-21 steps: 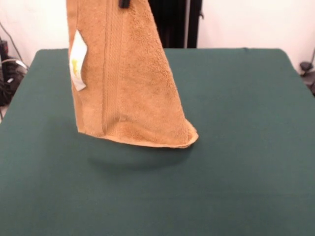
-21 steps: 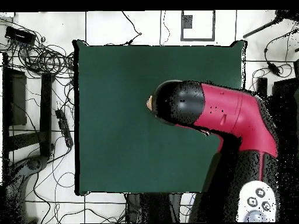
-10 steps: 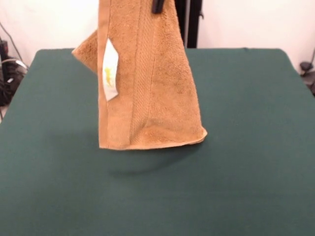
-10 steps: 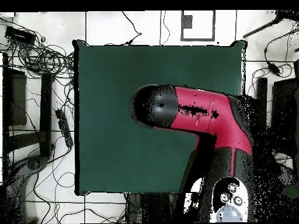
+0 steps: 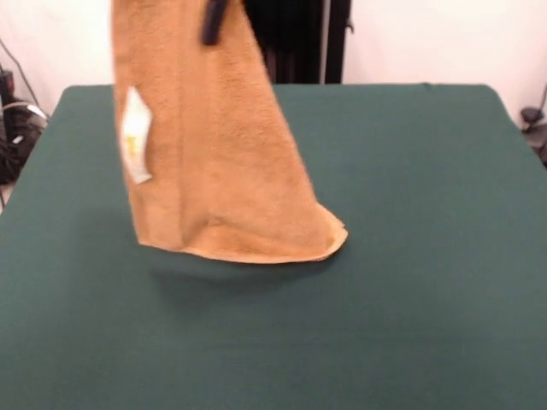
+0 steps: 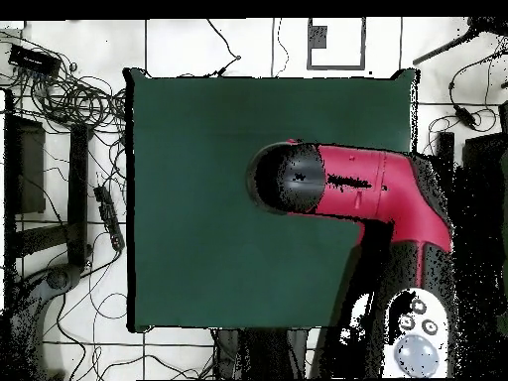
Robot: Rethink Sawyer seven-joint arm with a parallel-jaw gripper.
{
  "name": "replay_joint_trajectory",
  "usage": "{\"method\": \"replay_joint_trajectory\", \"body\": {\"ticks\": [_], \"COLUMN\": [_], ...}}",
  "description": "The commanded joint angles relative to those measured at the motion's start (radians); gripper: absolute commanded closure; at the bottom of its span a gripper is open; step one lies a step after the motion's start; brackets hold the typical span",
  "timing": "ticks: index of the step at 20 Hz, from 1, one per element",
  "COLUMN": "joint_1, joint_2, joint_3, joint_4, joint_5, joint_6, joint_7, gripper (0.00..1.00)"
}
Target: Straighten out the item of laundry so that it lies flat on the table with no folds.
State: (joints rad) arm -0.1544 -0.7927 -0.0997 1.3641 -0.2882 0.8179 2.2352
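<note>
We see the orange-tan towel hanging upright over the green table, held from above where a dark gripper tip shows against the cloth at the top edge of the front view. The fingers are pinched on the towel's upper part; only one dark tip is visible, the rest being cut off by the frame.

The towel drapes in a long, narrowing fold, wider at the bottom than at the top. Its lower hem flares toward the right of the front view and appears to hang just above the table, with a soft shadow on the cloth beneath it; we cannot tell whether the hem touches the surface. A small white label sits on the towel's left side, about halfway down. The towel is blurred in this view, and no woven band can be made out.

From overhead, we see the red and black arm reaching over the middle of the table, its rounded black end covering the towel and gripper completely. Cables lie on the floor beside the table.
</note>
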Motion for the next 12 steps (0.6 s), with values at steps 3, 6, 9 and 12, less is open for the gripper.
{"method": "replay_joint_trajectory", "body": {"ticks": [3, 6, 9, 12], "joint_1": [0.056, 0.042, -0.003, -0.066], "joint_2": [0.056, 0.053, 0.040, 0.037], "joint_3": [0.168, 0.222, 0.307, 0.407], "joint_4": [-0.102, -0.100, -0.072, -0.044], "joint_5": [-0.466, -0.559, -0.606, -0.623], "joint_6": [-0.160, -0.218, -0.275, -0.317], "joint_7": [-0.595, -0.701, -0.803, -0.924], "gripper": [1.00, 1.00, 1.00, 1.00]}}
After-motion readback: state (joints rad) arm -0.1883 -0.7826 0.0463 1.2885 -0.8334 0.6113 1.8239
